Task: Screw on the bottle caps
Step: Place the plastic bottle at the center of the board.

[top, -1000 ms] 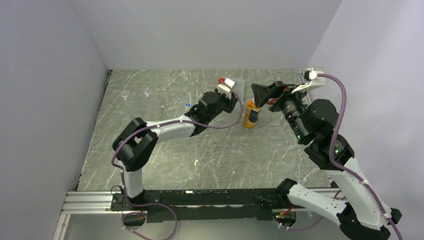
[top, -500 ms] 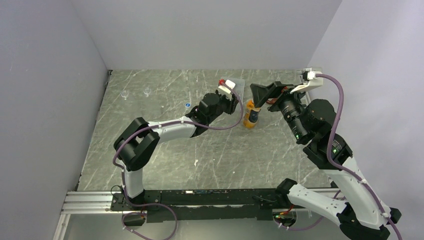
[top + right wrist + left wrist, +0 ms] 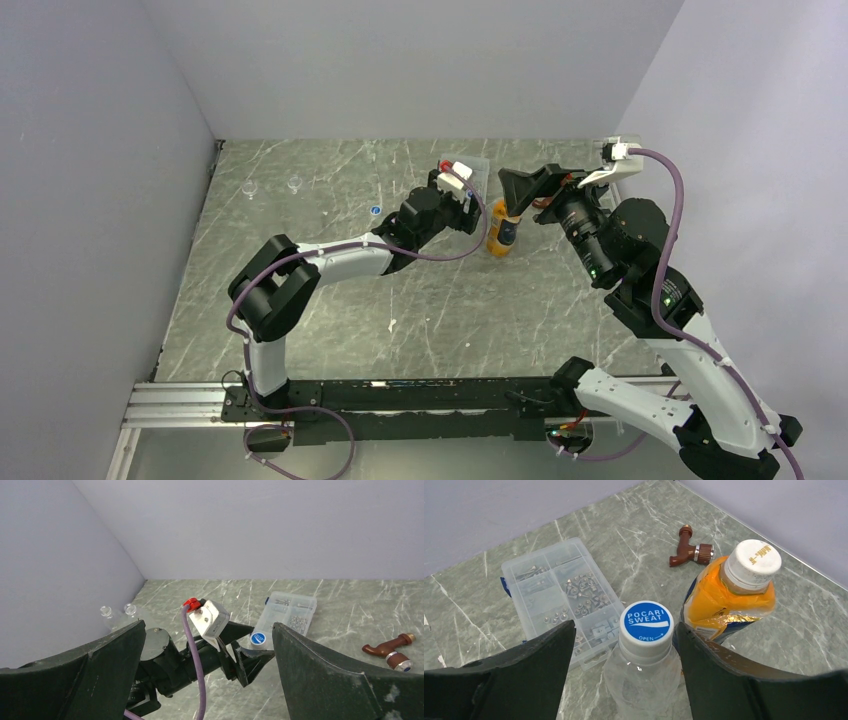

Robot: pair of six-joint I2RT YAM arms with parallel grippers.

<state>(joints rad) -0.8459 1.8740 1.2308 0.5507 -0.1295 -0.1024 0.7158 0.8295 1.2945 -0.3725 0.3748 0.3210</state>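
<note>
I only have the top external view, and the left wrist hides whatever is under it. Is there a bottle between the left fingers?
Observer: Yes. The left wrist view shows a clear bottle standing between the fingers of the open left gripper.
Operator: Is it capped?
Observer: A blue cap printed Pocari Sweat sits on its neck. I cannot tell how tight it is.
Operator: And the top of the orange one?
Observer: The orange bottle beside it carries a white cap with small print on top.
</note>
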